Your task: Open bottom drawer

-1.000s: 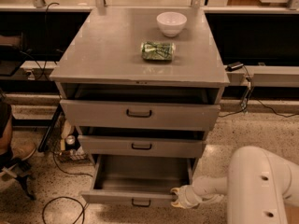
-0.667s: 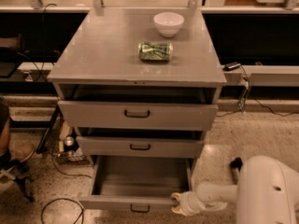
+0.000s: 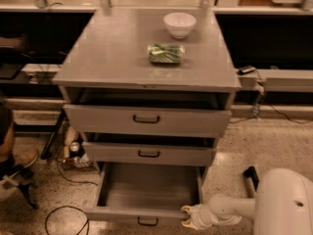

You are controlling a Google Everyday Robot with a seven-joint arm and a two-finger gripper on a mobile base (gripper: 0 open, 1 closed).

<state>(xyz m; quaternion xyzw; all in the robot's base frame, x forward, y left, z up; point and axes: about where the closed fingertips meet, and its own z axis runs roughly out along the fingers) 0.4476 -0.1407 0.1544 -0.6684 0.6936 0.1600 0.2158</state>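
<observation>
Bottom drawer stands pulled out, its front panel stretching left from the gripper at its right corner. Whether the gripper clamps it cannot be told.

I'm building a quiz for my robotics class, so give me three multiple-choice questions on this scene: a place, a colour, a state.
1. Where is the claw? A high in the air; B at the front right corner of the bottom drawer; C out of view.
2. What colour is the bowl? A white; B red; C blue.
3. The bottom drawer is: A shut; B pulled far out; C removed.
Answers: B, the claw sits at that corner; A, the bowl looks white; B, its inside shows.
</observation>
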